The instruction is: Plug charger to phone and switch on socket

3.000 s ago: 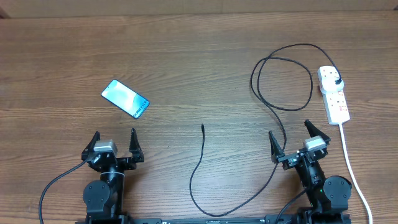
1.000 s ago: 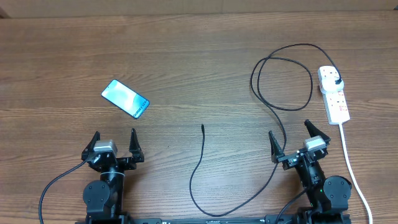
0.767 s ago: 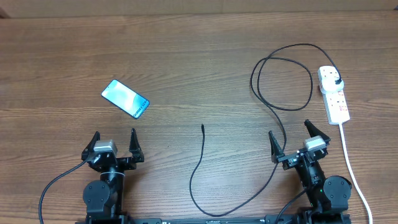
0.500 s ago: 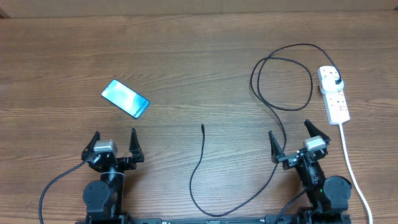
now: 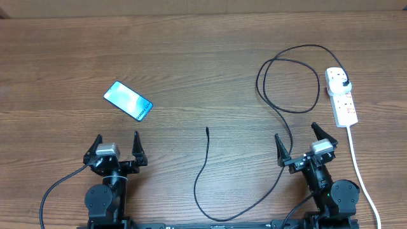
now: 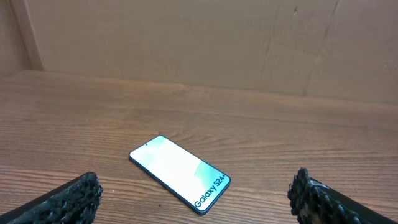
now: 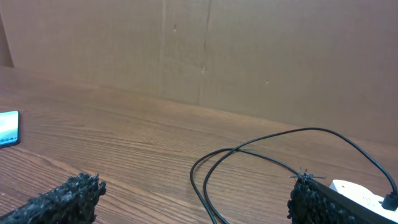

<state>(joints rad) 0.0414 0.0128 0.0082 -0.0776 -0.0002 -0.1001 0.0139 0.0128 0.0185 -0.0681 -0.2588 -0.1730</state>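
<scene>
The phone (image 5: 128, 100) lies flat at the left of the wooden table, its light-blue screen lit; the left wrist view shows the phone (image 6: 180, 173) just ahead. The charger (image 5: 284, 105) is a thin black cable looping from its plug in the socket (image 5: 341, 95) at the far right down to a small connector tip (image 5: 207, 130) near the table's middle. My left gripper (image 5: 116, 144) stands open near the front edge, below the phone, holding nothing. My right gripper (image 5: 297, 136) stands open left of the socket, with the cable (image 7: 231, 155) running between its fingers on the table.
A white cord (image 5: 361, 168) runs from the socket toward the front right edge. Brown cardboard walls (image 6: 205, 43) close off the back of the table.
</scene>
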